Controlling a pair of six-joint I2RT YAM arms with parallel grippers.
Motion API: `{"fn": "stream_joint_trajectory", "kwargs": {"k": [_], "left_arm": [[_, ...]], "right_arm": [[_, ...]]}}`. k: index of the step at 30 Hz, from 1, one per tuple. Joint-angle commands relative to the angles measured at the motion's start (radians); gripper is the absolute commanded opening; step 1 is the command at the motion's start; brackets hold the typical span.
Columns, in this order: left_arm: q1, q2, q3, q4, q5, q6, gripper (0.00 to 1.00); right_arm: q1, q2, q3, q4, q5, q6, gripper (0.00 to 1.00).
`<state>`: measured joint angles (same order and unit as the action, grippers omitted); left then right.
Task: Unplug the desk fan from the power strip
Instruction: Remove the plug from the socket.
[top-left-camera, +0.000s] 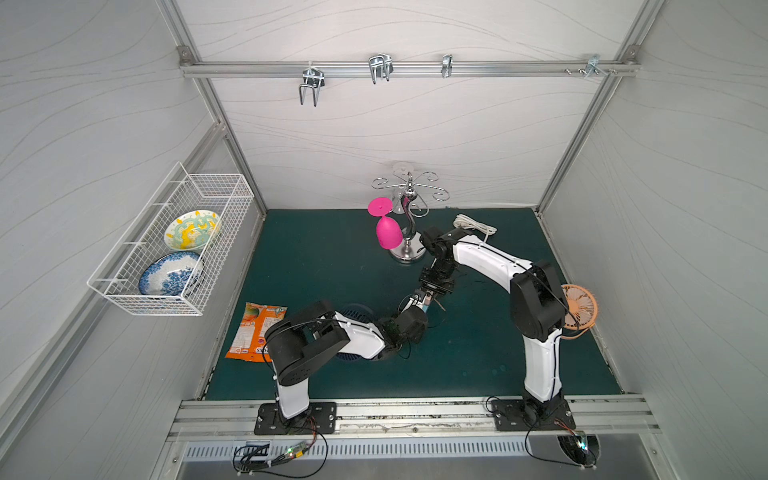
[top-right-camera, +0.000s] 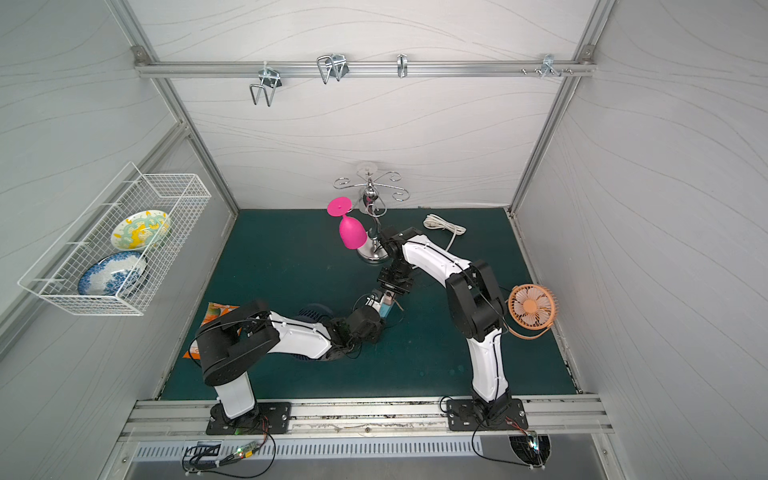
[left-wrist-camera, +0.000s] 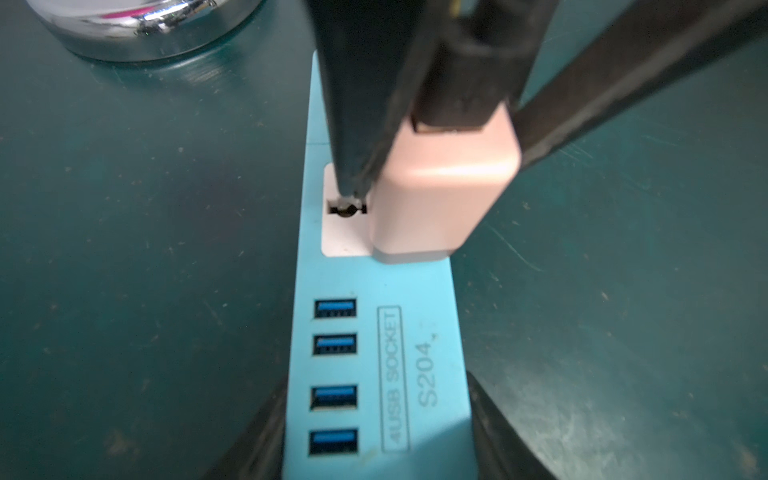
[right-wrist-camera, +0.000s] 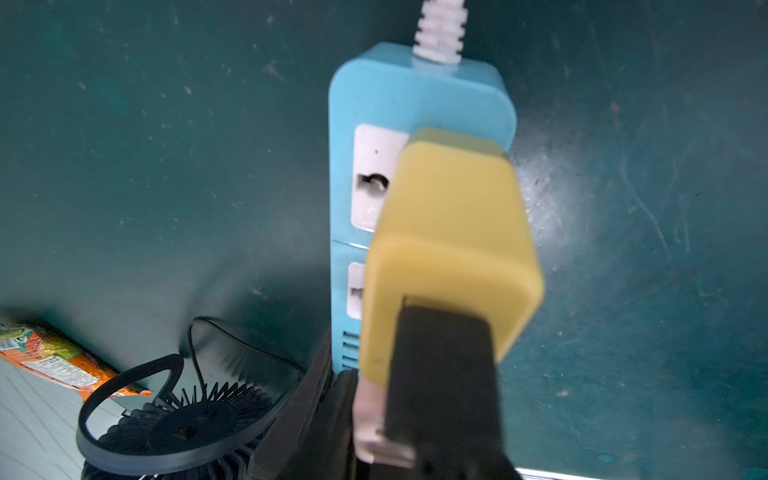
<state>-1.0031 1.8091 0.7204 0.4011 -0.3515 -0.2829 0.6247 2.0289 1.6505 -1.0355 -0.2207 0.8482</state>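
In both top views the light-blue power strip (top-left-camera: 424, 309) (top-right-camera: 385, 310) lies mid-mat between my two grippers. My left gripper (left-wrist-camera: 378, 436) is shut on its USB end (left-wrist-camera: 374, 282). A pinkish plug adapter (left-wrist-camera: 440, 199) with a black USB plug sits in the nearer outlet, and my right gripper (top-left-camera: 428, 297) is shut on its two sides. A yellow adapter (right-wrist-camera: 449, 249) fills the outlet by the white cord (right-wrist-camera: 438, 37). An orange desk fan (top-left-camera: 578, 306) stands at the right and a dark fan (right-wrist-camera: 174, 428) by my left arm. I cannot tell which fan's cable runs to which adapter.
A chrome glass rack (top-left-camera: 405, 253) holding a pink glass (top-left-camera: 388, 232) stands just behind the strip. An orange snack bag (top-left-camera: 257, 328) lies at the mat's left edge. A wire basket (top-left-camera: 174, 249) with two plates hangs on the left wall. The coiled white cord (top-left-camera: 478, 226) lies at the back.
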Motion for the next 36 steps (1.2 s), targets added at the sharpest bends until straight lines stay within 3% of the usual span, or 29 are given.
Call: {"fn": "stream_joint_trajectory", "kwargs": {"k": [1, 5, 17, 28, 31, 36], "left_arm": [[-0.006, 0.010, 0.000, -0.016, 0.049, 0.006, 0.00], [-0.006, 0.009, -0.002, -0.014, 0.053, 0.008, 0.00], [-0.020, 0.025, 0.019, -0.025, 0.052, 0.035, 0.00], [-0.020, 0.036, 0.035, -0.040, 0.057, 0.022, 0.00], [-0.020, 0.031, 0.030, -0.041, 0.053, 0.021, 0.00], [-0.020, 0.024, 0.018, -0.038, 0.050, 0.019, 0.00]], "right_arm": [[-0.024, -0.039, -0.014, 0.015, -0.040, -0.043, 0.00], [-0.025, -0.040, 0.007, -0.017, -0.006, -0.062, 0.00], [0.035, 0.188, 0.327, -0.227, 0.050, -0.126, 0.00], [0.059, 0.112, 0.271, -0.177, 0.059, -0.058, 0.00], [0.034, 0.108, 0.273, -0.182, 0.045, -0.065, 0.00], [-0.023, 0.037, 0.143, -0.103, -0.004, -0.032, 0.00]]}}
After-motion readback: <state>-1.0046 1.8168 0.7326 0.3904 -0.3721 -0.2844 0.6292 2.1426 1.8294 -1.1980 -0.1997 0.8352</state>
